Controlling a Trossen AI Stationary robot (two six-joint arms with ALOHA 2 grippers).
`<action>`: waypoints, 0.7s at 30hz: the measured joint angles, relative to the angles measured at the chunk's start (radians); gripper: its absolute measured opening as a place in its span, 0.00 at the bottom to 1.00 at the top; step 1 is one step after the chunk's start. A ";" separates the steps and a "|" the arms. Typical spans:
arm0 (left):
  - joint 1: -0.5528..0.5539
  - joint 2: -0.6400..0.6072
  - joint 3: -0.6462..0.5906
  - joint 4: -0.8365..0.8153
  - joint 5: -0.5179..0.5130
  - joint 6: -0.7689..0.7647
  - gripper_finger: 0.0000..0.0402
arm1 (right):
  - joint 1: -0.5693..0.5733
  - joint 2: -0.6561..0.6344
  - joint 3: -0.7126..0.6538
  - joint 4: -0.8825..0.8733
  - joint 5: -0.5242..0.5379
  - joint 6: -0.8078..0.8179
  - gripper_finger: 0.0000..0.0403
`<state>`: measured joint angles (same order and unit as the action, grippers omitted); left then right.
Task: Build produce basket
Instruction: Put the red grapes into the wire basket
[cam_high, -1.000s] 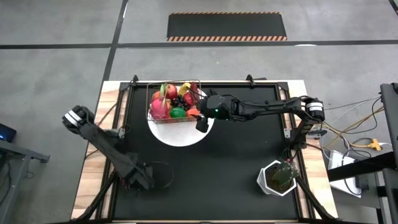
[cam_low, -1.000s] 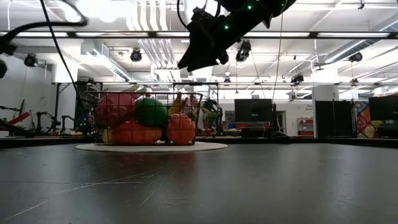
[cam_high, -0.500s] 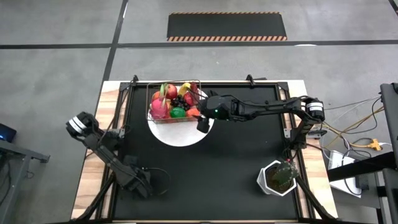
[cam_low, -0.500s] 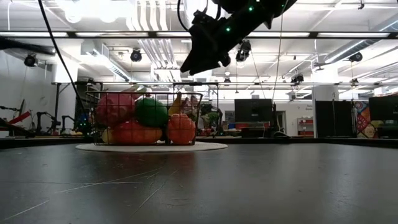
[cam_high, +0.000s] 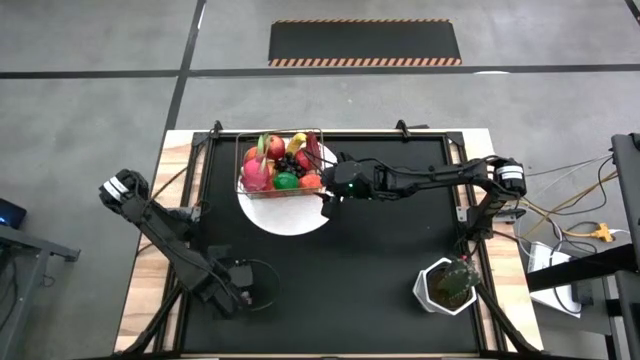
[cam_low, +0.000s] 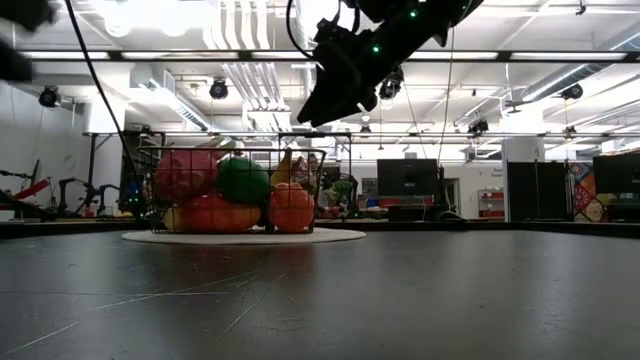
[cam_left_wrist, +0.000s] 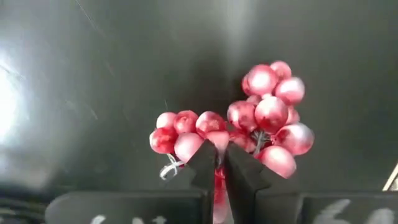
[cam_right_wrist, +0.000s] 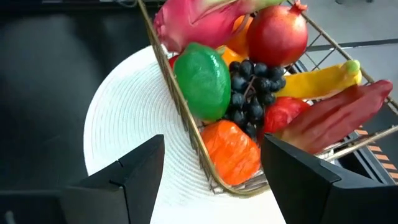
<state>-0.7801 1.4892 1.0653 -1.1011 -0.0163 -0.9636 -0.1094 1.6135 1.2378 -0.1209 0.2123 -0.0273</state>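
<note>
The wire basket (cam_high: 279, 164) stands on a round white plate (cam_high: 290, 214) at the table's far middle. It holds produce: pink dragon fruit (cam_right_wrist: 199, 22), green lime (cam_right_wrist: 202, 81), dark grapes (cam_right_wrist: 252, 90), an orange (cam_right_wrist: 233, 149), red apple (cam_right_wrist: 277, 34), banana (cam_right_wrist: 317, 78) and red chilli (cam_right_wrist: 339, 112). My right gripper (cam_high: 327, 196) hangs open and empty above the plate, just right of the basket; it also shows in the low view (cam_low: 330, 92). My left gripper (cam_high: 238, 291), near the table's near left, is shut on a bunch of red berries (cam_left_wrist: 264, 118). My left gripper pinches the red berry bunch by its middle stem (cam_left_wrist: 218, 180) between its two fingers. One berry clump (cam_left_wrist: 183, 134) spreads to one side of the fingertips and a larger clump to the other. I cannot tell whether the bunch rests on the black table top.
A green plant in a white pot (cam_high: 447, 286) stands at the near right corner. The black mat (cam_high: 380, 260) lies open between the plate and the pot. Cables loop beside the left arm (cam_high: 262, 283).
My right gripper has drawn a little away from the basket toward the table's right, still open. My left arm has swayed slightly at the near left with the berry bunch still held.
</note>
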 joint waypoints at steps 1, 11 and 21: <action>0.013 -0.007 0.020 -0.005 -0.035 0.000 0.01 | 0.001 -0.005 -0.008 0.000 0.000 0.000 0.62; 0.163 -0.112 0.185 -0.006 -0.500 0.237 0.01 | 0.047 -0.126 -0.196 0.161 -0.004 0.017 0.61; 0.440 -0.238 0.136 0.223 -0.799 0.797 0.00 | 0.047 -0.311 -0.455 0.462 -0.012 -0.008 0.60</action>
<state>-0.3401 1.2510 1.2017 -0.8778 -0.8153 -0.1667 -0.0627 1.3025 0.7825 0.3411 0.2005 -0.0348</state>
